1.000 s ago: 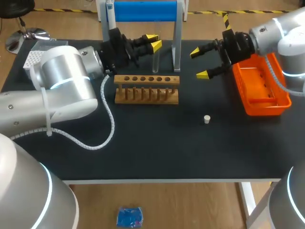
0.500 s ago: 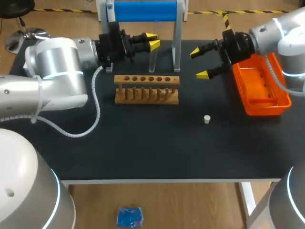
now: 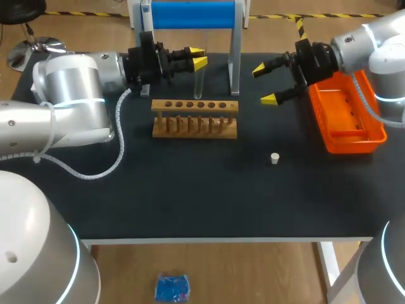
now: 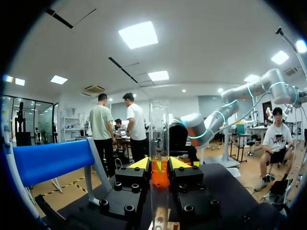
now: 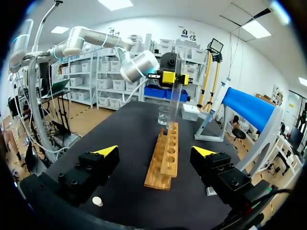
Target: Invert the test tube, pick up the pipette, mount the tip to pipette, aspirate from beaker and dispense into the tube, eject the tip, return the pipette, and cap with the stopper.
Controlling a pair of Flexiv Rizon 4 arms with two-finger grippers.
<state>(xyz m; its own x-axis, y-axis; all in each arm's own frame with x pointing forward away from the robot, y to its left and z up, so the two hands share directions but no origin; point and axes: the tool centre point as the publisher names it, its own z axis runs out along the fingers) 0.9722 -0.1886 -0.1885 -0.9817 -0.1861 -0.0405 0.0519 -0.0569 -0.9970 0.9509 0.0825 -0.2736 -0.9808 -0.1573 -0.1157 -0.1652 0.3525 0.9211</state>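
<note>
Left pincer (image 3: 198, 56) has the test tube (image 3: 199, 81), and it's a proper grip. In the left wrist view the yellow fingertips (image 4: 140, 163) press on the glass from both sides, with the tube running straight up between them. It's held upright over the middle of the wooden rack (image 3: 195, 120), just in front of the blue stand (image 3: 190, 15). I read that as the tube turned mouth-up and lined up to be seated in a hole, so that liquid can go in later. Its lower end is right at the rack's top rail, but I can't tell whether it has entered a hole.

The grip sits high on the tube, which leaves the lower length free to slide into the rack without the fingers fouling the wood.

Over on the other side, the right pincer (image 3: 264, 83) hangs wide open and holds nothing. It points in toward the rack from beside the orange tray (image 3: 351, 145). It's well apart from the tube, out of the left arm's way but near enough for whatever it picks up next.

The small white stopper (image 3: 274, 158) lies alone on the dark counter (image 3: 190, 190), in front of the rack and off to its right, so capping is a long way off. The beaker (image 5: 164, 115) stands beyond the rack's far end, close by the left arm. By my judgement we're in the very first step, with everything else to come.
</note>
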